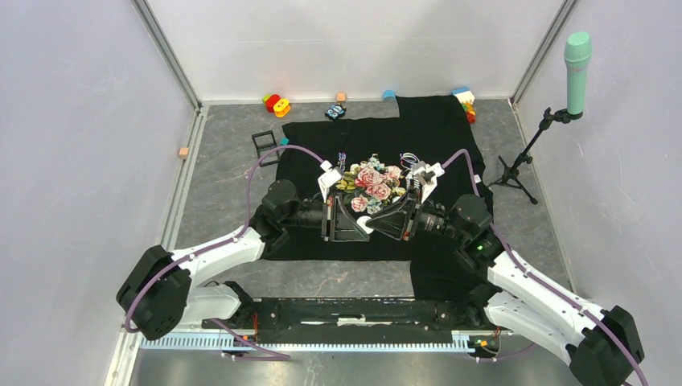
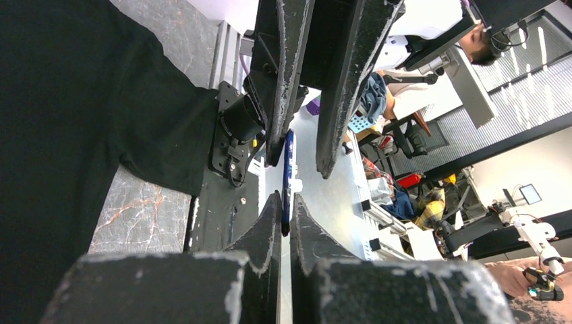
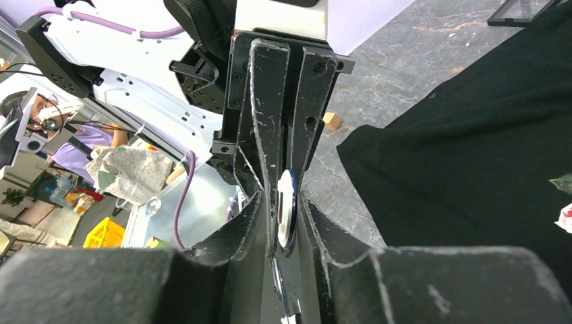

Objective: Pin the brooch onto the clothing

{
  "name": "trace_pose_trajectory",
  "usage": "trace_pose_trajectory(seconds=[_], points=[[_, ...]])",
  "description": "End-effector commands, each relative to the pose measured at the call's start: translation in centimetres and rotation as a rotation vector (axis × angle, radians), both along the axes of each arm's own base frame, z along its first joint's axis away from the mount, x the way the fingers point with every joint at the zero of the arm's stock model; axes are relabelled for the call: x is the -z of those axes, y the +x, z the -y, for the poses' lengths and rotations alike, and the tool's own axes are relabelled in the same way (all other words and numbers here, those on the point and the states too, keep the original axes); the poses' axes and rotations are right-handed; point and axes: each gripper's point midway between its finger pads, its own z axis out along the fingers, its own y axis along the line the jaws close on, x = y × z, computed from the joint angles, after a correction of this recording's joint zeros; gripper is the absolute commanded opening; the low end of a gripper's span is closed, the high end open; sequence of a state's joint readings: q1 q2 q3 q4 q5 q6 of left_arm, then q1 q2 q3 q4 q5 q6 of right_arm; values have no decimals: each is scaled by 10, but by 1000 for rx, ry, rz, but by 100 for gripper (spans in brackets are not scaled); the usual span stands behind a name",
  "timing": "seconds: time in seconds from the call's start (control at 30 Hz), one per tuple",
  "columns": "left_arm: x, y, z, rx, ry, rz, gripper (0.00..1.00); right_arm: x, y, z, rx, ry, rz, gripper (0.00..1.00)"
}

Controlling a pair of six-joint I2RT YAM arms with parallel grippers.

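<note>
- The brooch (image 3: 287, 206) sits edge-on in mid-air where the two grippers meet nose to nose. It is above the clothing (image 1: 434, 137), just on the near side of the rose print (image 1: 371, 183), and not on the fabric.
- Left gripper (image 2: 284, 202): clenched on the brooch, pinching the lower rim of the disc between its fingertips.
- Right gripper (image 2: 300, 163): released. Its jaws stand apart on either side of the disc, wider than the disc is thick, with one finger close against it. It carries nothing.
- Why it is held this way: this looks like a hand-over. Passing the brooch arm to arm likely gives a fresh grip angle, so the pin side can face the cloth.
- The clothing lies spread flat on the table (image 1: 225, 161), print up, so there is a steady target right under the swap.
- Not yet pinned. Risk: the thin rim hold could let the disc twist or drop.
</note>
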State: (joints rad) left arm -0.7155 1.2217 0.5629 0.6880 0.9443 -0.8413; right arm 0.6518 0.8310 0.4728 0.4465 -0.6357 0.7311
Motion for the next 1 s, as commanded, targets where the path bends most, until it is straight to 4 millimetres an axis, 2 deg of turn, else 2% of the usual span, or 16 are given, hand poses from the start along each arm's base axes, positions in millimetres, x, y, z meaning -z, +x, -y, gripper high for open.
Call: trace_pose_trajectory(seconds=[0.0, 0.37, 0.97], points=[[-4, -1, -1, 8, 2, 68, 2, -19, -6, -2, -39, 38, 55, 29], [-3, -3, -2, 13, 8, 82, 2, -10, -6, -3, -47, 37, 31, 23], [-2, -2, 0, 13, 16, 88, 2, 19, -6, -7, -78, -19, -8, 24]])
